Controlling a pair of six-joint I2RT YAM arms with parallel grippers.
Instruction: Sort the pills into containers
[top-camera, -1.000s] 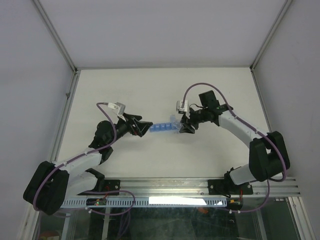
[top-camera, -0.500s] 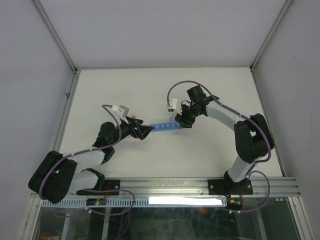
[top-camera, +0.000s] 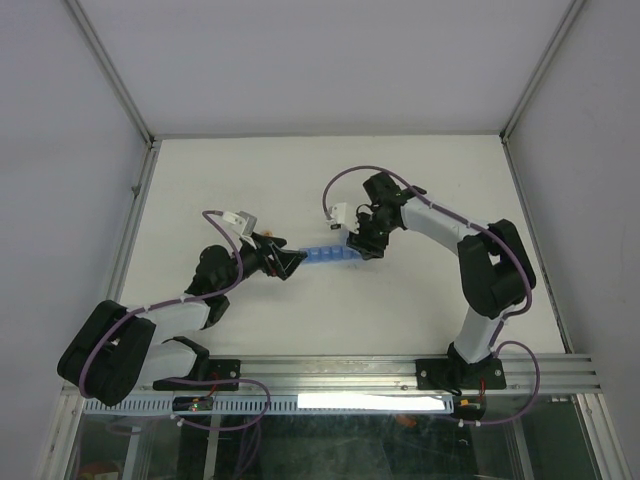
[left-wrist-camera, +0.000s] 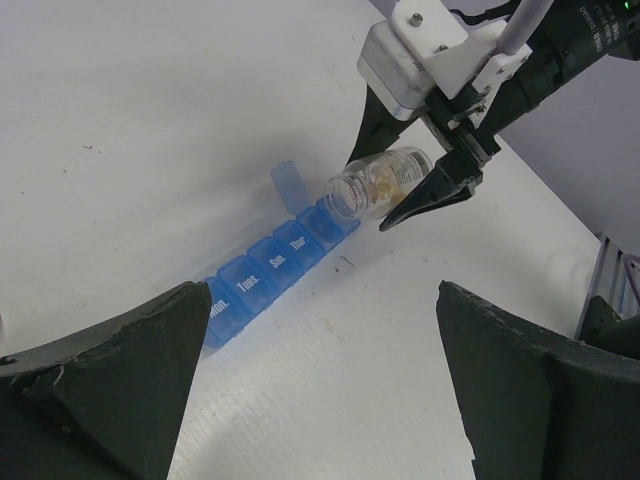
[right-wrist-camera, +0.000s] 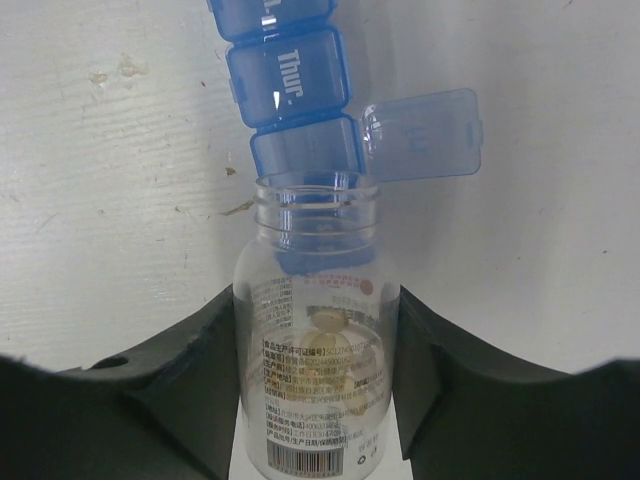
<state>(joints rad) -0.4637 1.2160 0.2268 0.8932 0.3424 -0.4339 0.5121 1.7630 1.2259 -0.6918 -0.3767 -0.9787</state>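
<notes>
The containers are a translucent blue strip (top-camera: 330, 255) of day-labelled compartments, lying mid-table. It also shows in the left wrist view (left-wrist-camera: 262, 277) and in the right wrist view (right-wrist-camera: 285, 70). Its end compartment (right-wrist-camera: 305, 150) is open, with the lid (right-wrist-camera: 425, 135) flipped aside. My right gripper (right-wrist-camera: 315, 320) is shut on a small clear bottle (right-wrist-camera: 315, 400). The bottle lies tilted with its open mouth over that end compartment (left-wrist-camera: 335, 215). Orange-tan pills (right-wrist-camera: 335, 325) lie inside the bottle. My left gripper (left-wrist-camera: 320, 400) is open and empty, at the strip's other end (top-camera: 293, 262).
White table (top-camera: 250, 180) inside a walled enclosure, with a metal rail (top-camera: 400, 370) along the near edge. The right arm's white wrist camera block (left-wrist-camera: 425, 50) hangs above the bottle.
The right arm has swung left and brought the bottle's mouth over the strip's open end compartment. The left gripper stayed by the strip's other end.
</notes>
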